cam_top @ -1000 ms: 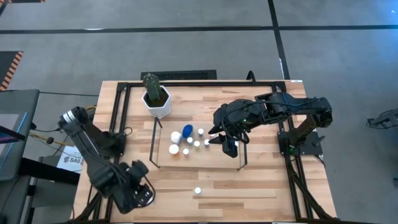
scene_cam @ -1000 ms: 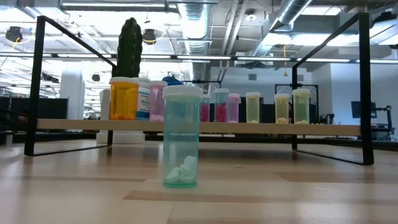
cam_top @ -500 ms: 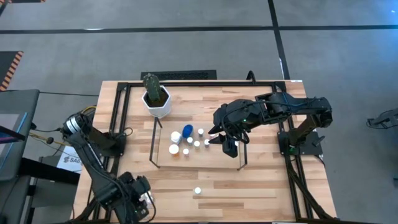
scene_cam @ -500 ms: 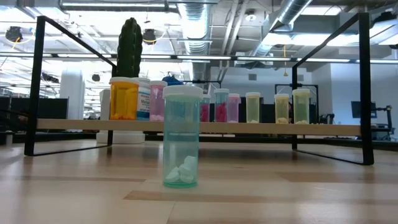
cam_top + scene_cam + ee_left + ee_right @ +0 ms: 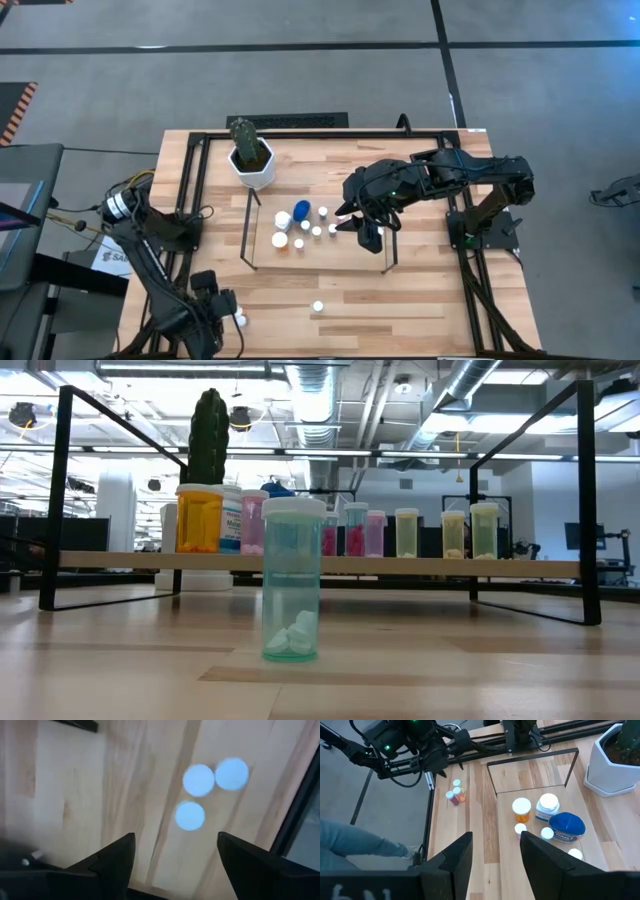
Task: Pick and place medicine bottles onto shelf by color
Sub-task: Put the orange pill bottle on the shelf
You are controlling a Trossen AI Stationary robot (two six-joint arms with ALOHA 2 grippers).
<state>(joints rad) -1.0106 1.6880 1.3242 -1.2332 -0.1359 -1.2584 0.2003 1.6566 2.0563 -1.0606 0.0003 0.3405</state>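
Three small white-capped medicine bottles (image 5: 198,780) stand close together on the table near its front left corner, showing as white dots (image 5: 238,320) in the high view. My left gripper (image 5: 175,857) hangs open above the table beside them, pointing down, nothing between its fingers. A teal bottle (image 5: 292,580) with a white cap stands alone on the table in front of the shelf (image 5: 262,252). On the shelf stands a row of bottles, among them an orange one (image 5: 522,809) and a blue-capped one (image 5: 568,826). My right gripper (image 5: 365,232) waits open above the shelf's right end.
A white hexagonal pot with a cactus (image 5: 252,155) stands behind the shelf's left end. A black frame (image 5: 190,200) runs along the table's sides. Bare wood lies between the lone bottle (image 5: 317,307) and the left cluster. A person's leg (image 5: 355,845) shows beside the table.
My left gripper has moved toward the table's near edge and sunk lower, rolling about its own axis as it went. The three white caps, earlier covered by it in the high view, now show beside it. The right arm and all bottles have kept still.
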